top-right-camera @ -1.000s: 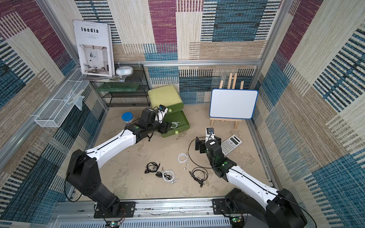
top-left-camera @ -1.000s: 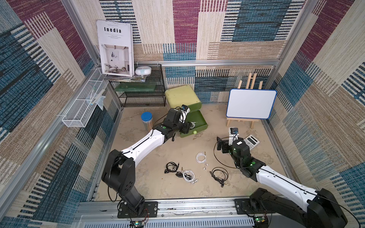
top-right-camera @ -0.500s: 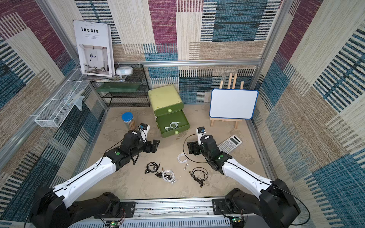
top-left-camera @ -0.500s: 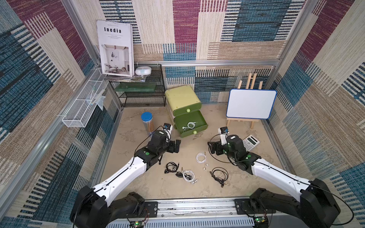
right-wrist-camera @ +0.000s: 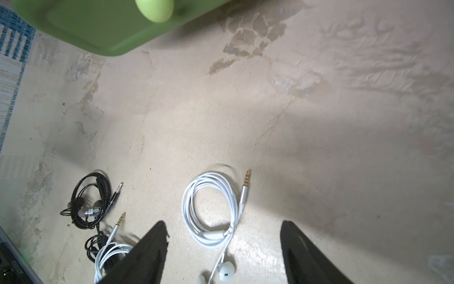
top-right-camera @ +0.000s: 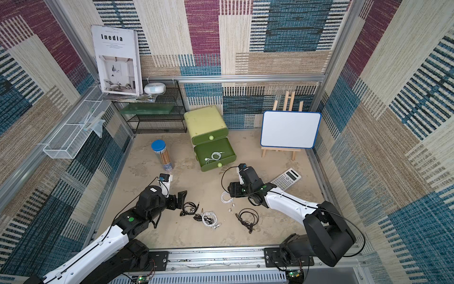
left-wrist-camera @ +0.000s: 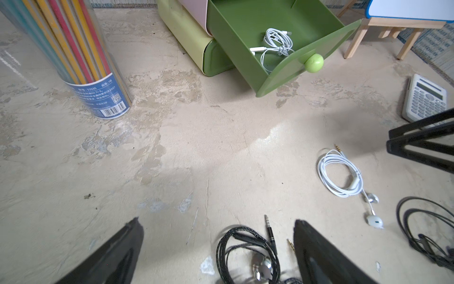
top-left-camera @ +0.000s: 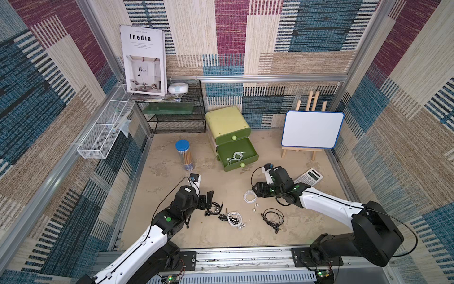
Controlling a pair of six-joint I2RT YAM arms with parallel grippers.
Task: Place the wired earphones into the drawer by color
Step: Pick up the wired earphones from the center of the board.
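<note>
Wired earphones: a white coiled bundle (left-wrist-camera: 277, 41) lies in the open green plastic drawer (left-wrist-camera: 228, 37). A second white coil (right-wrist-camera: 213, 209) lies just before the spread right gripper (right-wrist-camera: 222, 222). The wide-spread left gripper (left-wrist-camera: 217, 220) faces a black braided bundle (left-wrist-camera: 245, 255).

The right tool (right-wrist-camera: 222, 222) stands with jaws spread over the beige table (right-wrist-camera: 319, 123), a coiled white earphone set (right-wrist-camera: 212, 236) lying between them. Black braided earphones (right-wrist-camera: 91, 201) lie near, and the green drawer front (right-wrist-camera: 98, 27) is well apart.
</note>
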